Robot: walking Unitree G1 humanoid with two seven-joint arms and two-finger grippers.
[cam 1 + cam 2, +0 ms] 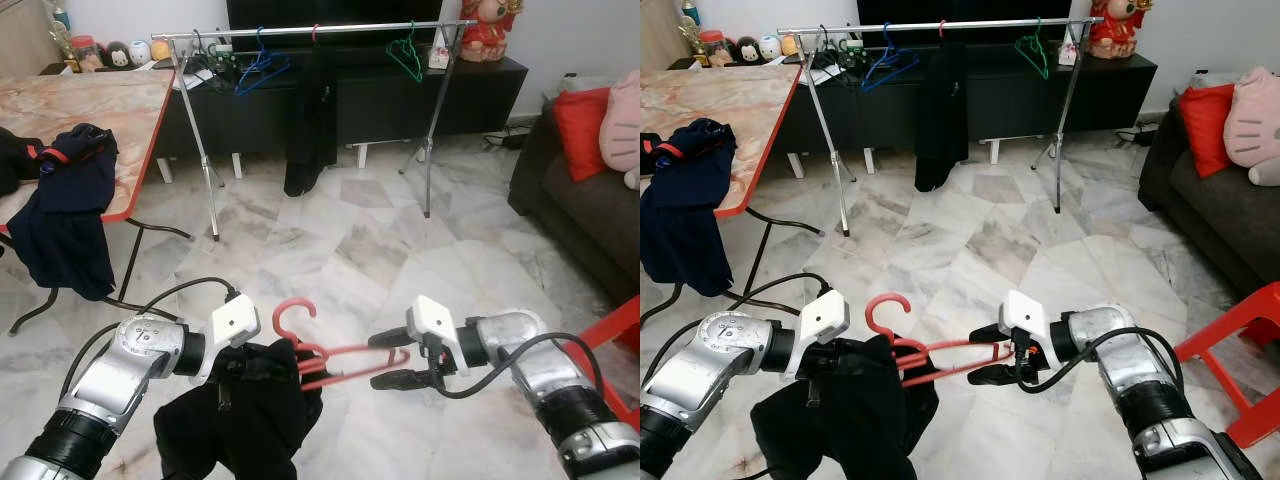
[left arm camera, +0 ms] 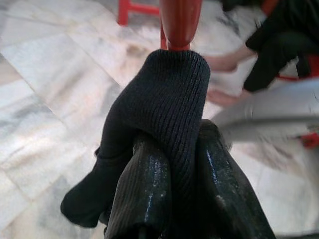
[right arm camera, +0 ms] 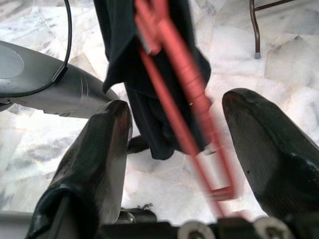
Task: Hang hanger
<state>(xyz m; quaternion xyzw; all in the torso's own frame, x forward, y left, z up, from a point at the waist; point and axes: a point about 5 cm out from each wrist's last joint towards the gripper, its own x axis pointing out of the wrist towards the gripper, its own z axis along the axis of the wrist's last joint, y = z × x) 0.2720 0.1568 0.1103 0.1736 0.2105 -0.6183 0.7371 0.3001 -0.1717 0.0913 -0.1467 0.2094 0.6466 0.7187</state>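
Observation:
A red plastic hanger (image 1: 335,362) carries a black knit garment (image 1: 245,415) low over the marble floor. My left gripper (image 1: 252,366) is shut on the garment at the hanger's hook end. In the left wrist view the fingers (image 2: 149,199) pinch a fold of the knit (image 2: 169,99) just below the red hanger (image 2: 179,20). My right gripper (image 1: 388,360) is open, with one finger on each side of the hanger's far end and no grip on it. The right wrist view shows the red bar (image 3: 189,114) passing between its fingers (image 3: 107,149). The silver clothes rack (image 1: 320,30) stands several steps ahead.
On the rack hang a blue hanger (image 1: 258,65), a green hanger (image 1: 405,55) and a black garment (image 1: 312,110). A marble table (image 1: 90,110) with dark clothes (image 1: 65,200) stands at the left. A dark sofa (image 1: 590,210) and a red stool (image 1: 615,325) are at the right.

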